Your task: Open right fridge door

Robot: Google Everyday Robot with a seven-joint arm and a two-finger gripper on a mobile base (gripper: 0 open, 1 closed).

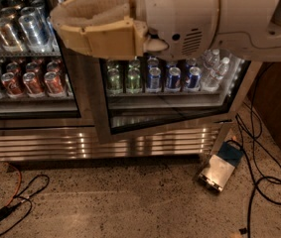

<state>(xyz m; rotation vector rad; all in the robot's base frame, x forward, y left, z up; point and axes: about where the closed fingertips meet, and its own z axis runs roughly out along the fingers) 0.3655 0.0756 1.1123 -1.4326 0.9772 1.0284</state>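
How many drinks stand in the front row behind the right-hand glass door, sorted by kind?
Green cans: 2
Blue cans: 3
Clear water bottles: 1
Total: 6, front row only, behind the right fridge door, which stands ajar. The gripper hangs in front of the cooler's upper part and hides whatever is on the shelves above.
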